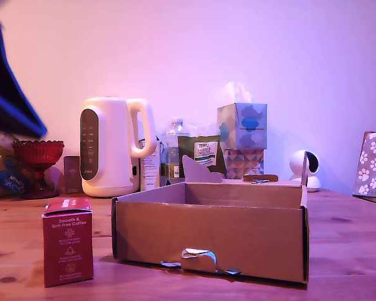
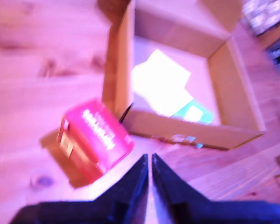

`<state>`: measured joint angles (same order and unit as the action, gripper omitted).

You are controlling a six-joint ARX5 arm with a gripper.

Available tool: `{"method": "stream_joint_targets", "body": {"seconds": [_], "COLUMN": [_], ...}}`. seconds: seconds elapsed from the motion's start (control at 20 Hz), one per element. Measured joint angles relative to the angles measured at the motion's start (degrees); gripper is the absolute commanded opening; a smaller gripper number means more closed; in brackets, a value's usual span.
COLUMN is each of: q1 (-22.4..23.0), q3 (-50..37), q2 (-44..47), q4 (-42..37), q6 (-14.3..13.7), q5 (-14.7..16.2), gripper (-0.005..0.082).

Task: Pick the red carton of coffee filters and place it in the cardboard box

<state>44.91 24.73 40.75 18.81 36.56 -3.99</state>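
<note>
The red carton of coffee filters (image 1: pixel 67 242) stands upright on the wooden table at the exterior view's left, a short gap from the cardboard box (image 1: pixel 210 241). White print reads "Smooth & Grit-free Coffee". The box is wide and shallow, with a torn notch in its front wall. From above, the wrist view shows the red carton (image 2: pixel 95 139) beside a corner of the box (image 2: pixel 122 70), and white paper lying inside the box. My gripper (image 2: pixel 149 158) hangs high above the table near the carton, its two dark fingers almost touching and holding nothing. A dark blue blur at the exterior view's upper left is part of the arm.
Along the back stand a red glass goblet (image 1: pixel 37 158), a small dark brown box (image 1: pixel 71 174), a white kettle (image 1: pixel 113 145), a bottle, packets, a patterned tissue box (image 1: pixel 242 139) and a small white camera (image 1: pixel 304 168). A paw-print bag (image 1: pixel 373 164) sits at the exterior view's right.
</note>
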Motion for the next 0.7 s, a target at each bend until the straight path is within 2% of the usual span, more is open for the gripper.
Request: {"method": "stream_joint_targets", "body": {"seconds": [0.05,0.1,0.2,0.35,0.55,0.7], "q1": [0.0,-0.02,-0.04,-0.04,-0.04,-0.04], "q3": [0.48,1.55,4.87,9.14,9.6,9.6], "q2": [1.01,2.21,4.55,8.9,16.72,19.45], "q4": [0.17,0.28,0.94,3.02,4.52,5.35], "q6": [0.59,0.61,1.11,3.41,5.6,7.37], "q5": [0.48,1.73,3.28,3.43,1.92,-0.92], "gripper": [0.0468,0.0542,0.0552,0.056,0.0661,0.0661]}}
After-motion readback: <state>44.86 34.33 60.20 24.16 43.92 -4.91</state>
